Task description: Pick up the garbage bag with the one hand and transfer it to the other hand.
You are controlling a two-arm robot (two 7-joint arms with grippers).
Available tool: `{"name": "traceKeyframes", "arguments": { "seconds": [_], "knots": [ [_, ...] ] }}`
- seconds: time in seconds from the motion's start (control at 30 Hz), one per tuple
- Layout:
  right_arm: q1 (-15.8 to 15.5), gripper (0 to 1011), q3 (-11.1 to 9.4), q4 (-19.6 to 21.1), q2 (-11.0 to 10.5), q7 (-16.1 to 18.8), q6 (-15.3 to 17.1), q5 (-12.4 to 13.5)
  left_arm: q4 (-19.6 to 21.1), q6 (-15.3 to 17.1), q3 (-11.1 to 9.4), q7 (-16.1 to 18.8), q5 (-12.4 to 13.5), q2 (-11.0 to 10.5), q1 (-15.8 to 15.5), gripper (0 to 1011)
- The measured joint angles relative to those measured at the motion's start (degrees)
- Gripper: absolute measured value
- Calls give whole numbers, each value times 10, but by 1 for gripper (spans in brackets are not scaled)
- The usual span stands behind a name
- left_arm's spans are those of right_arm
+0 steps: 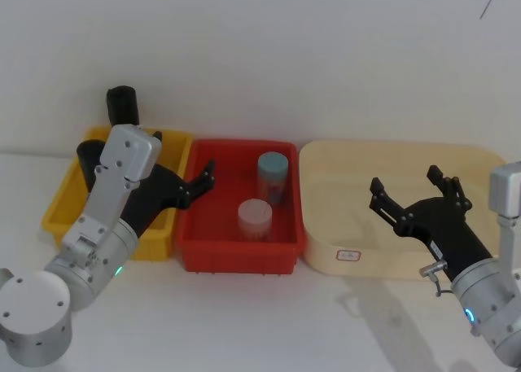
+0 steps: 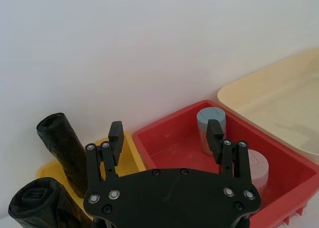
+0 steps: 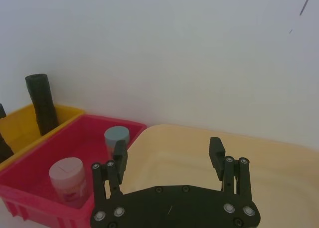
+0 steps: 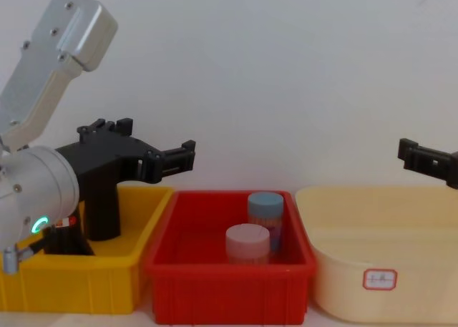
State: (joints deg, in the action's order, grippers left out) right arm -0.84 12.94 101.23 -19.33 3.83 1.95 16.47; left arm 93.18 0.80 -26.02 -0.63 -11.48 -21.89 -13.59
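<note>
left gripper (image 2: 165, 133): fingers apart, empty; hovers over the shared edge of yellow bin (image 1: 61, 201) and red bin (image 1: 236, 254)
right gripper (image 1: 405, 181): fingers apart, empty; above cream tray (image 1: 326, 258), open room around it
garbage bag (image 2: 35, 208): leans in yellow bin's near-left part, red band glimpsed; apart from left gripper
plain roll (image 1: 124, 105): upright at yellow bin's far wall
red bin contents: 2 jars, pink-lid jar (image 1: 255, 219) near, blue-lid jar (image 1: 273, 175) farther back

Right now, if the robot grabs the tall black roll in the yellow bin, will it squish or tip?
The tall black roll looks like crinkly plastic, so it probably squashes a little. Standing narrow and upright in the yellow bin, it might tip if nudged.
</note>
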Motion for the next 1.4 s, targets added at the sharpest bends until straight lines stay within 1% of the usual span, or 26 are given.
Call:
{"name": "traceKeyframes", "arguments": {
  "seconds": [1.3, 1.4],
  "knots": [
    [1, 1000, 0, 0, 0, 0, 0, 0, 0, 0, 0, 0, 0, 0, 0, 1001],
    [4, 999, 0, -3, 0, 5, 2, 1, 2, 2, 1, -1, -1, 0, 0, 1002]
  ]
}}
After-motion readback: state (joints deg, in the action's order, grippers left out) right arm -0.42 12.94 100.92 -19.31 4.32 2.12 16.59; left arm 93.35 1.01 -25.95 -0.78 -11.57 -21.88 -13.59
